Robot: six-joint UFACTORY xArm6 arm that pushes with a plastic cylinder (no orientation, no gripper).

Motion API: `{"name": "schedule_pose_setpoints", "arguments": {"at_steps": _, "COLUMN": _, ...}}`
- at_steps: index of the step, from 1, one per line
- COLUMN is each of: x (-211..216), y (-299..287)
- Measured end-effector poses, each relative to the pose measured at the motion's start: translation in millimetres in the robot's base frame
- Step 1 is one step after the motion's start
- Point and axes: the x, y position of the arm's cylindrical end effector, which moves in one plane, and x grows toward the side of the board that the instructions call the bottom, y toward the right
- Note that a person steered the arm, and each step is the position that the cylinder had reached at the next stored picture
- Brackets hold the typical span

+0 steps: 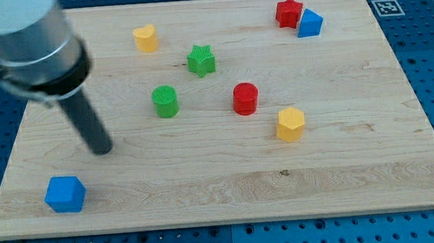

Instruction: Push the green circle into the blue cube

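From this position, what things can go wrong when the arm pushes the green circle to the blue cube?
1. My tip sits to the view's left of the green circle, on the same side as the blue cube; a direct push would likely drive the circle away.
2. Circling round to its upper right may bump the green star.
3. The cube lies near the board's bottom-left edge; a hard push might slide it off.

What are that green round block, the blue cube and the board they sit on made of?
The green circle looks like matte plastic, perhaps 3D-printed: fine ridges line its top. The blue cube looks like the same dull, evenly coloured plastic, though I see no ridges on it. The board appears to be light wood, unvarnished or satin: grain streaks and a small knot show. My tip sits between the two blocks, touching neither.
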Motion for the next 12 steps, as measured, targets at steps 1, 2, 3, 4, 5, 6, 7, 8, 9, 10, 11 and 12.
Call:
{"name": "schedule_pose_setpoints", "arguments": {"at_steps": 1, "x": -61, "y": 35}}
{"name": "schedule_pose_setpoints", "arguments": {"at_steps": 2, "x": -98, "y": 70}}
{"name": "schedule_pose_setpoints", "arguments": {"at_steps": 3, "x": -90, "y": 134}}
{"name": "schedule_pose_setpoints", "arguments": {"at_steps": 4, "x": -76, "y": 126}}
{"name": "schedule_pose_setpoints", "arguments": {"at_steps": 5, "x": -76, "y": 87}}
{"name": "schedule_pose_setpoints", "arguments": {"at_steps": 6, "x": -76, "y": 62}}
{"name": "schedule_pose_setpoints", "arguments": {"at_steps": 7, "x": -61, "y": 60}}
{"name": "schedule_pose_setpoints", "arguments": {"at_steps": 8, "x": -28, "y": 57}}
{"name": "schedule_pose_setpoints", "arguments": {"at_steps": 9, "x": 0, "y": 43}}
{"name": "schedule_pose_setpoints", "arguments": {"at_steps": 10, "x": 31, "y": 39}}
{"name": "schedule_pose_setpoints", "arguments": {"at_steps": 11, "x": 49, "y": 29}}
{"name": "schedule_pose_setpoints", "arguments": {"at_steps": 12, "x": 53, "y": 12}}
